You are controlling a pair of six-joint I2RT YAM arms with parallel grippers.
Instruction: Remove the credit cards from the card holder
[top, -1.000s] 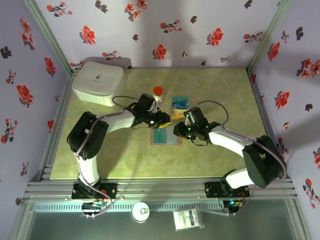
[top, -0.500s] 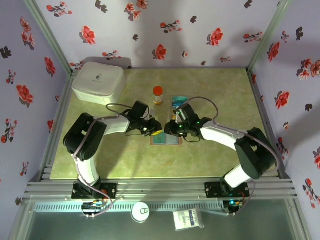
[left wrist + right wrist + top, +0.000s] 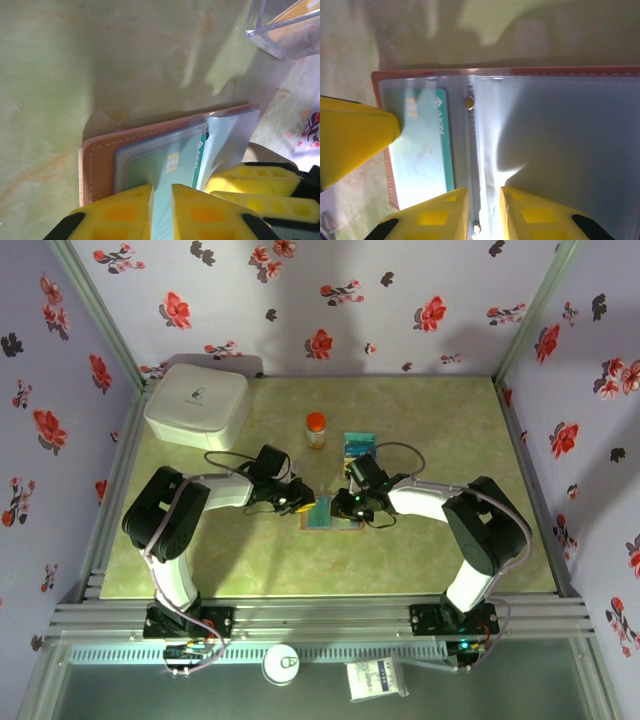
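Lying open mid-frame on the green table (image 3: 200, 550), the card holder (image 3: 328, 521) shows clear sleeves (image 3: 560, 150). The left gripper (image 3: 161, 212) has its fingers slightly apart over a teal card (image 3: 172, 162) at the bottom of the wrist view. The right gripper (image 3: 485, 215) has its fingers narrowly apart astride the centre seam (image 3: 470, 150); whether they pinch it is unclear.

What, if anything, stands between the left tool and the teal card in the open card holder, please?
No separate object: the left tool sits right at the teal card. Only the card holder itself intervenes, since its own clear sleeve lies over the card.
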